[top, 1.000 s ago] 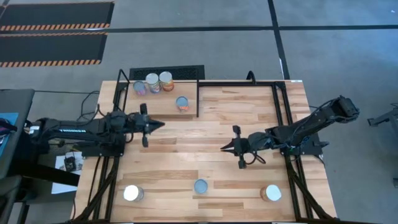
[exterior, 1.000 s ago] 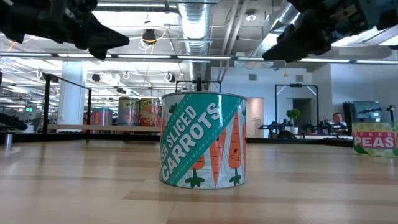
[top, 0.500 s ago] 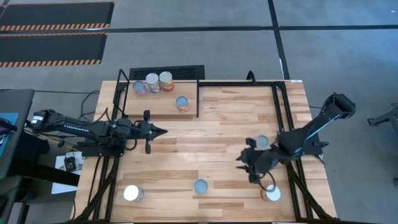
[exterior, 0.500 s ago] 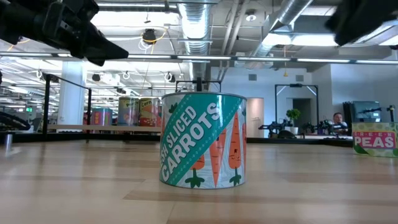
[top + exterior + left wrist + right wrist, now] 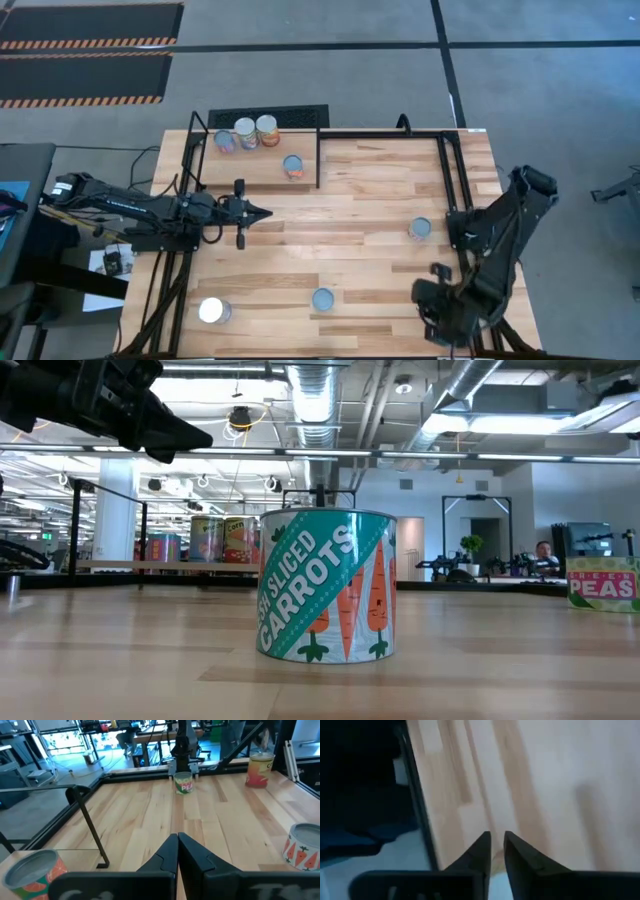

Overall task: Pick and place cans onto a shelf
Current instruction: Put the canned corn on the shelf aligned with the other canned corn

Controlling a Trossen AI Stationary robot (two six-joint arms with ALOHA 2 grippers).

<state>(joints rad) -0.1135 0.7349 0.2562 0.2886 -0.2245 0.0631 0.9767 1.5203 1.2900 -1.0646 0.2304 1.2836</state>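
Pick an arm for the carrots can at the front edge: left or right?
Probably left. The left tool hangs shut over mid-table with a clear path to the carrots can. The right tool is at the front right corner, empty, nearly shut.

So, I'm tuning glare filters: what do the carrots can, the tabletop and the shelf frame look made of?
The carrots can looks like metal under a glossy printed teal label, with a ridged rim on top. The tabletop looks like light wood planks with visible grain and a satin sheen. The shelf frame is thin black rod, probably painted metal.
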